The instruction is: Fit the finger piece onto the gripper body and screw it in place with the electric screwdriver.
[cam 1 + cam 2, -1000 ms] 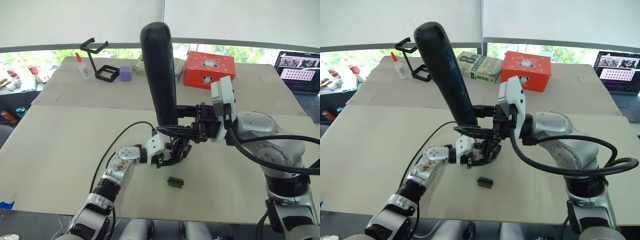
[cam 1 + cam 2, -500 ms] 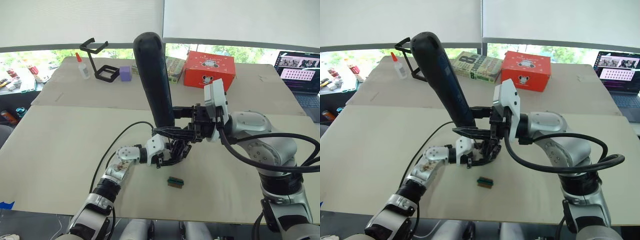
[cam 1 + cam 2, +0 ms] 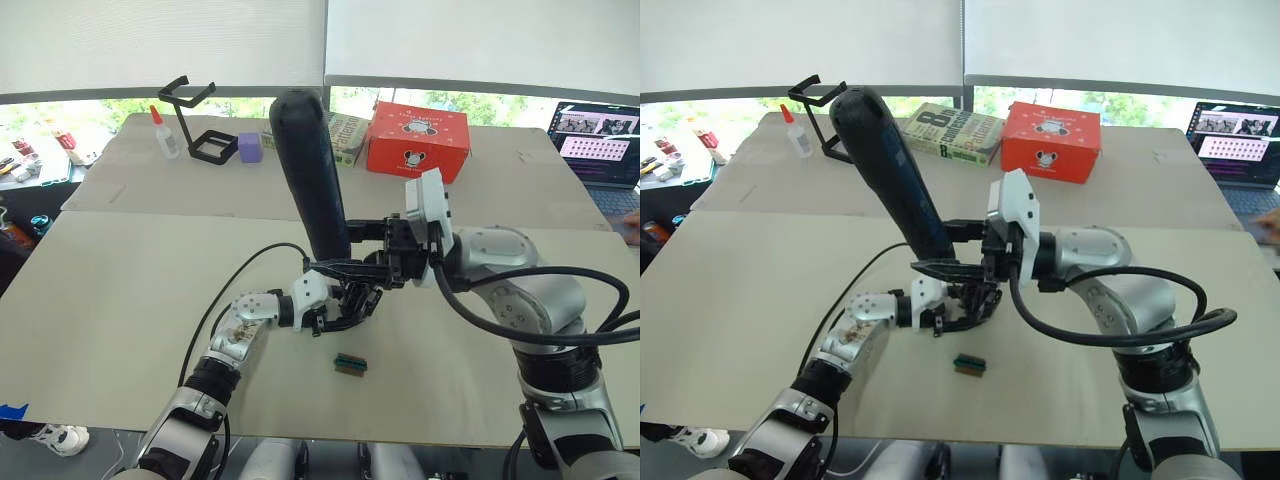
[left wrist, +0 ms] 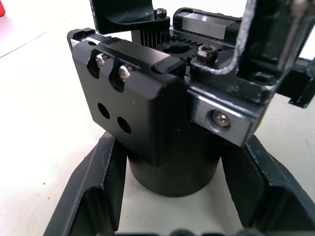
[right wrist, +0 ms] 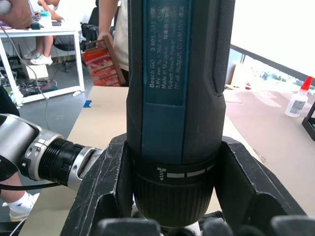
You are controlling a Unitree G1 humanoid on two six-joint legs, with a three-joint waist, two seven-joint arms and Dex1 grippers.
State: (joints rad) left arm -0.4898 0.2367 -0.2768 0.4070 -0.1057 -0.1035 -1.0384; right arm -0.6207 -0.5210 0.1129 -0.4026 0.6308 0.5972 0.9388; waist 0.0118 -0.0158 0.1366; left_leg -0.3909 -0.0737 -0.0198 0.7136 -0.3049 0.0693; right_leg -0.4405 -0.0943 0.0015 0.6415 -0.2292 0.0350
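The electric screwdriver (image 3: 313, 175) is a long black cylinder standing nearly upright over the table's middle, bit end down. My right gripper (image 3: 345, 266) is shut on its lower collar, and the right wrist view shows black fingers (image 5: 106, 187) on either side of the barrel (image 5: 172, 98). Directly beneath it sits the gripper body (image 4: 147, 113), a chunky black mechanism with screws and gear teeth. My left gripper (image 3: 350, 306) is shut on its round base, resting on the table. I cannot tell the finger piece apart from the body.
A small green-and-brown block (image 3: 350, 363) lies on the table just in front of the grippers. Along the far table stand a red box (image 3: 418, 138), a book (image 3: 952, 130), a purple cube (image 3: 250, 148), a black stand (image 3: 195, 120) and a glue bottle (image 3: 166, 135). A laptop (image 3: 600, 145) sits far right.
The screwdriver has sunk lower toward the gripper body and my right wrist has shifted slightly left. The left gripper and the body have stayed put.
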